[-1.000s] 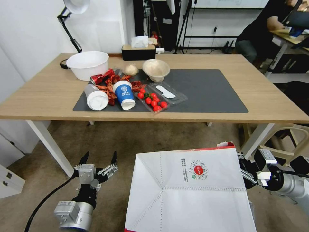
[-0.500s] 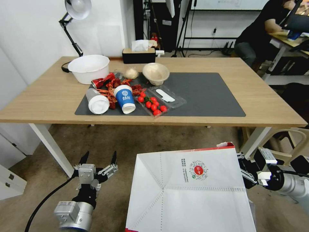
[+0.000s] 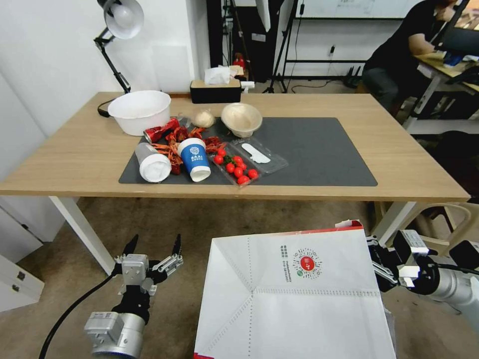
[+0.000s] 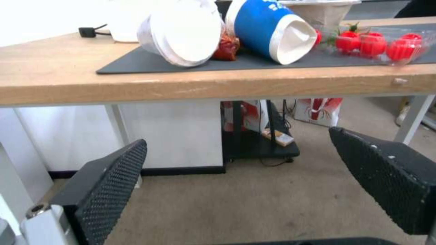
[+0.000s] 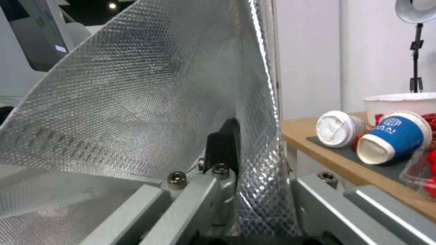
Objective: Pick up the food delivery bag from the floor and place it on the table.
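The food delivery bag (image 3: 294, 294) hangs close in front of me, its broad white side and round red logo facing up, held off the floor (image 3: 169, 224). My right gripper (image 3: 381, 267) is shut on the bag's right rim. In the right wrist view the silver foil lining (image 5: 136, 102) is pinched against a black finger (image 5: 224, 146). My left gripper (image 3: 152, 247) stands open and holds nothing, low at the left of the bag and apart from it. In the left wrist view the left gripper (image 4: 236, 139) faces the table edge. The table (image 3: 409, 164) with its dark grey mat (image 3: 319, 149) lies ahead.
A white bowl stands just left of the mat, whose left half holds two tipped cups (image 3: 193, 158), crayfish scraps, a paper bowl (image 3: 242, 118) and a tomato tray (image 3: 237, 167). A tissue box (image 3: 215, 89) and lamp (image 3: 122, 20) stand behind. White table legs (image 3: 82, 232) and a chair (image 3: 449, 219) flank the floor.
The camera has moved: the table now sits a little lower and smaller in the head view. The bag and both grippers keep their places in the picture.
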Controlling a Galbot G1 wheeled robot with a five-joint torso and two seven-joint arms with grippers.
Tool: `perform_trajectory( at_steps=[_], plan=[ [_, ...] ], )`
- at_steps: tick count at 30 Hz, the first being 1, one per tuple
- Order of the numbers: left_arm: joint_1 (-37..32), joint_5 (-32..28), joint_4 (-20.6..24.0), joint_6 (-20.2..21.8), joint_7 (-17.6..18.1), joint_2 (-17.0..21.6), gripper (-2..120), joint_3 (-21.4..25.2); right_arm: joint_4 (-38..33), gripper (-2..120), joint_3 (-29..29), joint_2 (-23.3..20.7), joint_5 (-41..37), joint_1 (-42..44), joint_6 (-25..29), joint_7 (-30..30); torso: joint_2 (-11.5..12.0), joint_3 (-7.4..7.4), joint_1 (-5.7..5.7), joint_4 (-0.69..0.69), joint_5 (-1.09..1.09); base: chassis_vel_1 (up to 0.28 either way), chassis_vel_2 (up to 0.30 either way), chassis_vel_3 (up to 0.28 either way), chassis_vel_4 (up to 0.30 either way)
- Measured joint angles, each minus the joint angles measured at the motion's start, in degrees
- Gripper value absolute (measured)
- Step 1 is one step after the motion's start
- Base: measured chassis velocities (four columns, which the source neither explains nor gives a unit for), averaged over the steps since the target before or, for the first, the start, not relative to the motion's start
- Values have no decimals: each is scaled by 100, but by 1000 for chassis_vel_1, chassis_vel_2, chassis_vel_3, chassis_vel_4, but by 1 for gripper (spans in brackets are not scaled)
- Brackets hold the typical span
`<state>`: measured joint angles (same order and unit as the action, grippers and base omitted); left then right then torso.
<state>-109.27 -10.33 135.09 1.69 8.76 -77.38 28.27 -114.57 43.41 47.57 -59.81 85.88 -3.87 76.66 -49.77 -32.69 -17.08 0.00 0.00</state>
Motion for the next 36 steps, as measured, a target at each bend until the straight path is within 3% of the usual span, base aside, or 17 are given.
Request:
perform_trajectory(
  at_steps=[36],
  plan=[
    [-35, 31, 18, 6, -15, -10, 100, 0, -31, 0, 16, 28, 1, 5, 7, 0, -954, -541, -412, 0, 0, 0, 0, 0, 0]
  ],
)
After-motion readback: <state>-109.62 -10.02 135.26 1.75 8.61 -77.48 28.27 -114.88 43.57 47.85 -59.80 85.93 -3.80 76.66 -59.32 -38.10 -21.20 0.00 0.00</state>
